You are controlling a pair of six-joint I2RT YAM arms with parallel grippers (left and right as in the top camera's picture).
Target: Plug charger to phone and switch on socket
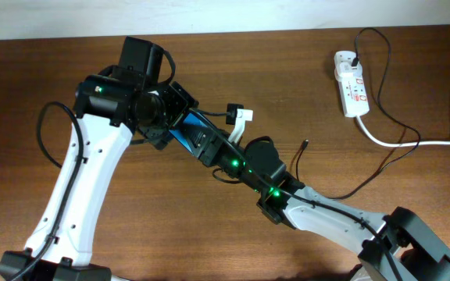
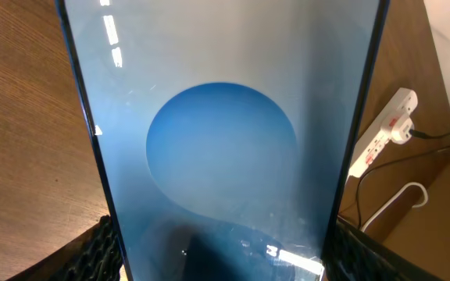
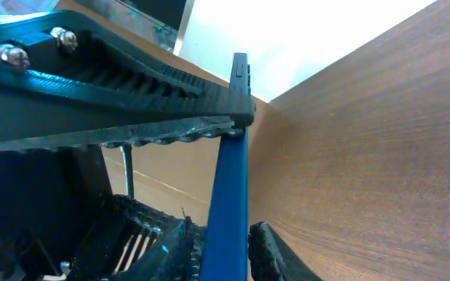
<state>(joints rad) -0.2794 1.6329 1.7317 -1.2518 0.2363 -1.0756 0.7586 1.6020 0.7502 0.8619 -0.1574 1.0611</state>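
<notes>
Well left of the socket (image 1: 351,83), the phone (image 2: 225,140) hangs between both arms, its long axis slanting from the left gripper (image 2: 223,254) toward the right gripper (image 3: 226,250); the left clamps its long edges, the right is closing on its two faces

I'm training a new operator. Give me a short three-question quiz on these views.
1. True or false: the charger's connector tip is in the phone.
2. The phone is held by: A the left fingers alone; B fingers of both arms; C nothing, it lies flat.
3. Fill in: the charger's black plug sits in the ___.
Key: 1 false, the tip lies on the table; 2 A, left fingers grip it and right fingers are still closing; 3 power strip.
</notes>
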